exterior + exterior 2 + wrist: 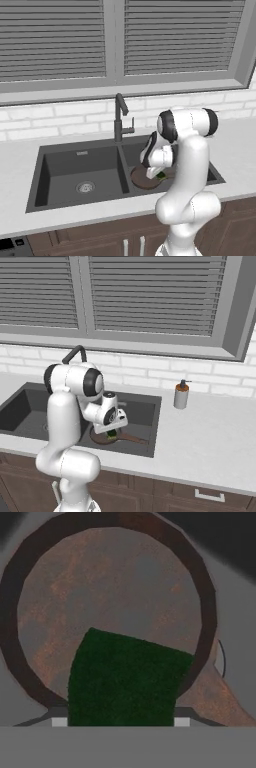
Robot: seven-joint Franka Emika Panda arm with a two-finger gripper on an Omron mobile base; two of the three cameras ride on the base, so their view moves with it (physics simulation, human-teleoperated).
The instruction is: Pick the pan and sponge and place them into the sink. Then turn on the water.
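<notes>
Hand view is showing the gripper (120, 722) clamping the sponge (125, 679) between its fingertips, hanging right over the pan (107, 607). Pan is already sitting in the sink (75, 160), right basin, so the arm is likely holding low there to drop the sponge inside, not on the counter.

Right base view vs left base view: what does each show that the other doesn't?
Right base only: the soap bottle on the counter and the pan handle pointing right. Left base only: the left basin's drain and the whole faucet. Both: arm reaching into the right basin of the sink, sponge over the pan.
</notes>
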